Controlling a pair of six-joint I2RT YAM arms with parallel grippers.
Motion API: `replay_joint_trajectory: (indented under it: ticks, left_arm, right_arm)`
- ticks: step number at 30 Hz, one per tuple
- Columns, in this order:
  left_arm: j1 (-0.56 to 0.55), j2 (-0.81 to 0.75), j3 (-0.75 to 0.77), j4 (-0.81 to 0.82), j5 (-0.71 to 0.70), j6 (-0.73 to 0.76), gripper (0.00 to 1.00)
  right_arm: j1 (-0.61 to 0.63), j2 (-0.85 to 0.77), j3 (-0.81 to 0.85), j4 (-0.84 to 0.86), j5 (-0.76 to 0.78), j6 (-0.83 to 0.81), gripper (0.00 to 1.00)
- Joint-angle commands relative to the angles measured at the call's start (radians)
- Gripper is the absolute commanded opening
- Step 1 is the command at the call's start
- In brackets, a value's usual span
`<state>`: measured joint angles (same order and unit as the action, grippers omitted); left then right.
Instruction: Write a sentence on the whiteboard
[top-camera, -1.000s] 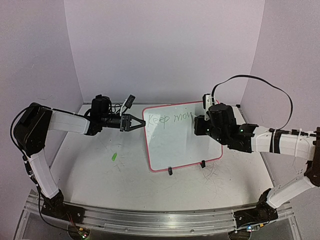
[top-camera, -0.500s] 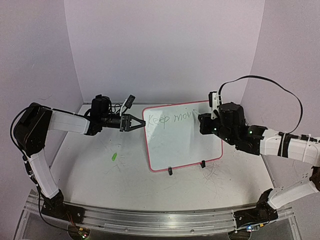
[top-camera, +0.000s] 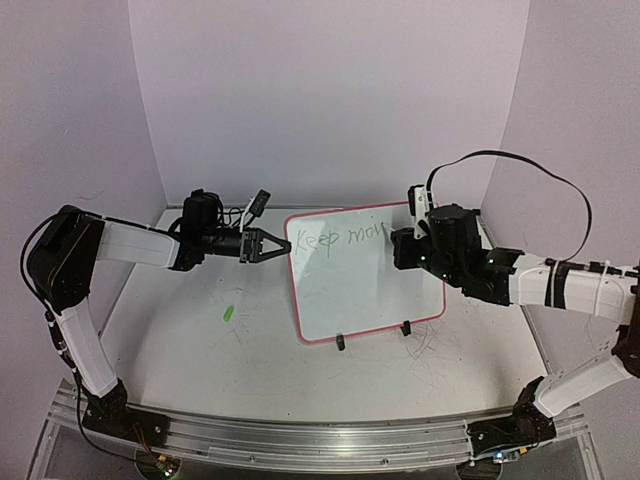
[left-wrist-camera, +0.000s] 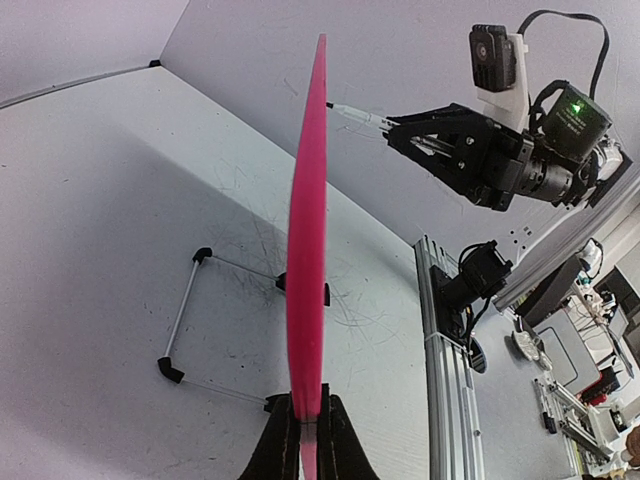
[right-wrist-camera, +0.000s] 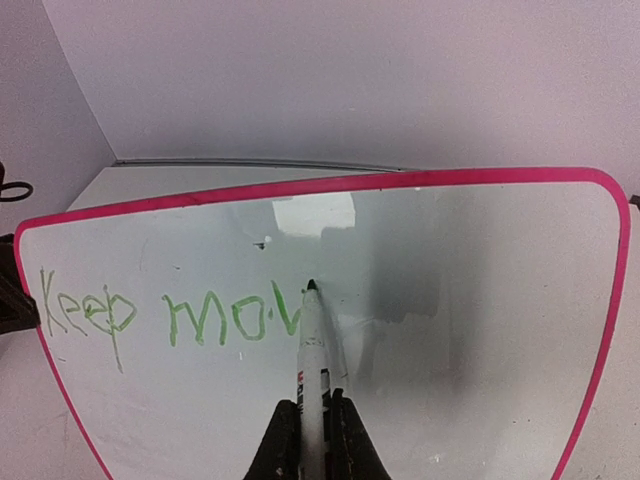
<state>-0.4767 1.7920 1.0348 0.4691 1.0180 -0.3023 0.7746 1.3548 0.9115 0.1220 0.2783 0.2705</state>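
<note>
From above, the whiteboard (top-camera: 365, 285) stands tilted on the table (top-camera: 200, 360), between my two arms and towards the back. My left gripper (top-camera: 285, 246) meets its left edge. Here my own wrist hides the fingers of my right gripper (top-camera: 397, 248) and whatever they hold, so I cannot read their state from this view. The sentence (top-camera: 340, 238) runs faint and green along the top of the board, "Keep mov", its end lost behind that wrist. A small green scrap (top-camera: 228, 313) lies on the table to the left of the board; it is too small to name. The table is white and scuffed with dark scribbles, and plain lilac walls (top-camera: 330, 100) close it in on three sides. From my left wrist, the board is edge-on, a pink strip, with my fingers pressed onto its frame at the bottom, where the picture cuts them off. The board's face and its writing do not show here, only the wire stand (left-wrist-camera: 190, 320) behind. From my right wrist, my fingers pinch a white marker (right-wrist-camera: 312, 350), whose tip touches the board just after the "v". The board's lower part is out of frame.
</note>
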Motion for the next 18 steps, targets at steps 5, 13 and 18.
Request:
replay_joint_trajectory:
  ticks: [5,13,18]
  left_arm:
    - [0.003,-0.026,0.038,-0.029,0.003,0.035,0.0]
    - [0.002,-0.026,0.038,-0.03,0.003,0.037,0.0]
    - [0.003,-0.024,0.039,-0.03,0.004,0.037,0.0]
  right_arm:
    - [-0.003,0.005,0.059,0.056,0.007,-0.014,0.0]
    - [-0.011,0.016,0.038,0.022,0.033,0.028,0.0]
    - [-0.016,0.005,0.01,-0.004,0.059,0.053,0.0]
